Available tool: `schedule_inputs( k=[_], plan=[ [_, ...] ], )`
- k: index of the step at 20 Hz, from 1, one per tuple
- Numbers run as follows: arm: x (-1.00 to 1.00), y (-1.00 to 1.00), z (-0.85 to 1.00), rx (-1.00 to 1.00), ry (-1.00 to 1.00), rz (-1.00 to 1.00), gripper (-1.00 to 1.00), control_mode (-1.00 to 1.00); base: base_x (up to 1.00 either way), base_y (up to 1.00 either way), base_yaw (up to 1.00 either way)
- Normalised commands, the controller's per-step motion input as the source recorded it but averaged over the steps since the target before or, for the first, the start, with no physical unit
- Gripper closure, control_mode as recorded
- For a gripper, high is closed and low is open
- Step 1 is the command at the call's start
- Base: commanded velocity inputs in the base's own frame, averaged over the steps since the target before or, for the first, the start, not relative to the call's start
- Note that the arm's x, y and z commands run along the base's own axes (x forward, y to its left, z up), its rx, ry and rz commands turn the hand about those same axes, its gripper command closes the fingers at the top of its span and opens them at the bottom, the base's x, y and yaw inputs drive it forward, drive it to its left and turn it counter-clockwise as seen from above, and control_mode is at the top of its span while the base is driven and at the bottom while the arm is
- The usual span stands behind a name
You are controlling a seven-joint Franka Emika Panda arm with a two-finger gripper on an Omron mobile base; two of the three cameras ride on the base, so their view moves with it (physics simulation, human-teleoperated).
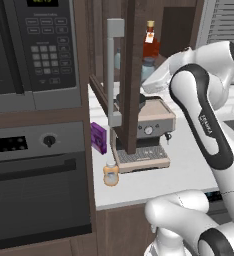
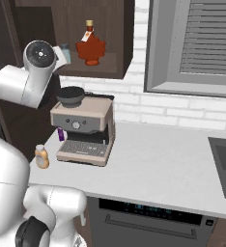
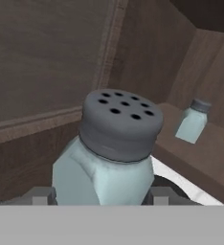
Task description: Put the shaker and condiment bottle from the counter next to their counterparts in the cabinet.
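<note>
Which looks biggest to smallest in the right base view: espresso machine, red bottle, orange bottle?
1. Espresso machine, largest by far.
2. Red bottle in the cabinet.
3. Orange bottle on the counter, smallest, though it sits nearer the camera.

Espresso machine (image 1: 144,135) stands on the white worktop at picture centre, beige body, dark portafilter bowl (image 2: 70,95) on top, round dial on front, grated drip tray at its base. Purple box (image 1: 98,137) just beside it, at its 9 o'clock, against the oven column. Black microwave (image 1: 31,47) at 10 o'clock, keypad visible. Built-in oven (image 1: 36,185) below it, one knob. Window with grey blinds (image 2: 202,41) at 2 o'clock. Sink edge (image 2: 223,164) at 4 o'clock.
</note>
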Motion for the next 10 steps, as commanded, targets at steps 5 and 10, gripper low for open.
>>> schedule_inputs(
  k=[5, 10],
  plan=[
    [0.13, 0.03, 0.03, 0.01, 0.0, -0.02, 1.0, -1.0, 0.0, 0.0, 0.0],
    [0.22, 0.0, 0.0, 0.03, 0.0, -0.02, 1.0, -1.0, 0.0, 0.0, 0.0]
  ],
)
